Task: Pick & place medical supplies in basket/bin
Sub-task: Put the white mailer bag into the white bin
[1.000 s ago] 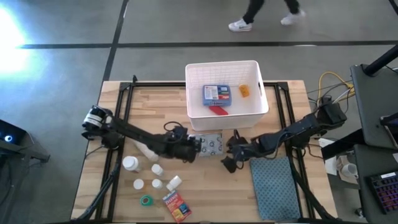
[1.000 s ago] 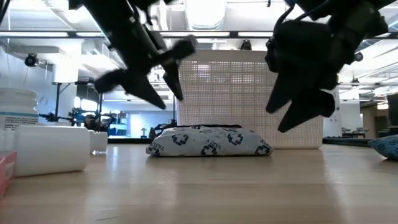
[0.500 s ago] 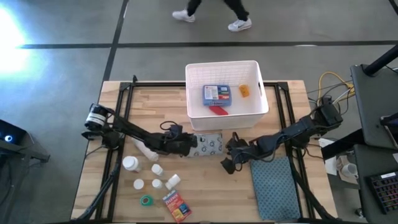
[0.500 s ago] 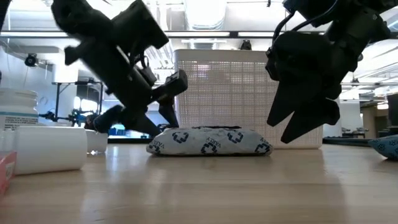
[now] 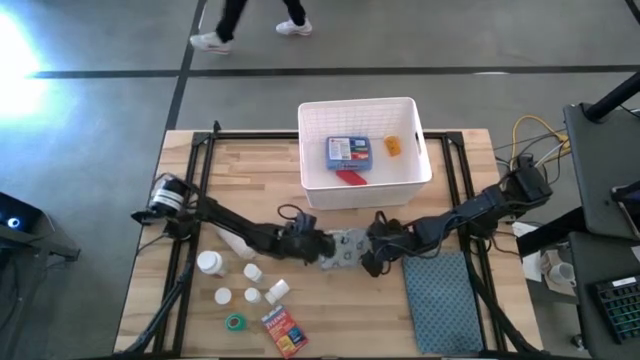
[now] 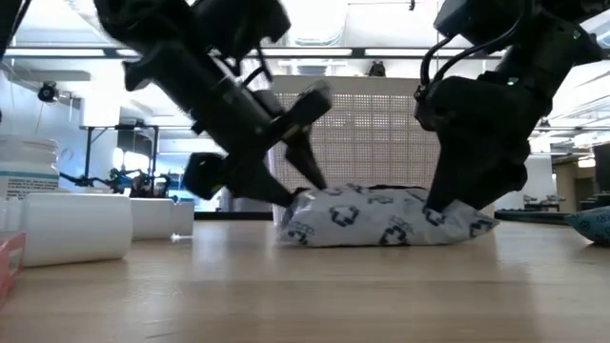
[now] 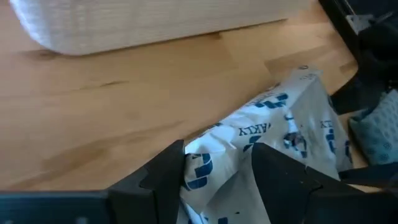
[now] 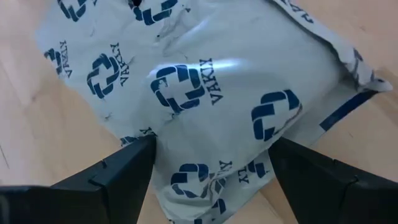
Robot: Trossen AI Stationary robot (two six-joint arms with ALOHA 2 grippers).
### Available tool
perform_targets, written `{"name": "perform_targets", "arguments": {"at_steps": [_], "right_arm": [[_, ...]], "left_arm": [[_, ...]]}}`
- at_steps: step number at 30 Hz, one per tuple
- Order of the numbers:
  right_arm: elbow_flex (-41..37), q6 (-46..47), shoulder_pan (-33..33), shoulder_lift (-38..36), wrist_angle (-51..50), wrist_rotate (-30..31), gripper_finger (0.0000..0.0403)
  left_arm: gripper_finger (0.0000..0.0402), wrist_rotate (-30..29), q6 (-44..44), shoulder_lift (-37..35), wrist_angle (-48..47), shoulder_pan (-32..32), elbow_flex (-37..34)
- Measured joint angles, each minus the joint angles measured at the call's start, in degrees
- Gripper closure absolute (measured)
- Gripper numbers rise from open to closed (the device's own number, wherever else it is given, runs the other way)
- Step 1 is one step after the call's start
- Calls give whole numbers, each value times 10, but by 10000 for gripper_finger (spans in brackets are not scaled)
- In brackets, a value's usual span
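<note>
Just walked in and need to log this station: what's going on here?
Both arms are working on one white-blue wipes packet lying on the table in front of the white basket. The left gripper has its fingers around the packet's left end, and the right gripper straddles its right end with fingers spread wide. The packet is not lifted. The basket already holds a blue first-aid box and two small items. Pill bottles and others wait on the table's left.

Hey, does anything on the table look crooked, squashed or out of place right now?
Yes: the white-blue wipes packet lies askew and crumpled, with the left gripper at one end and the right gripper at the other. Nothing spilled.
</note>
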Motion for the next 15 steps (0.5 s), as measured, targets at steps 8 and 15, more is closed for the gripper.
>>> {"name": "perform_targets", "arguments": {"at_steps": [8, 15], "right_arm": [[0, -79, -1, -23, -34, -1, 101], [0, -122, -9, -62, -55, 58, 101]], "left_arm": [[235, 33, 0, 3, -153, -41, 101], [236, 61, 0, 3, -153, -62, 134]]}}
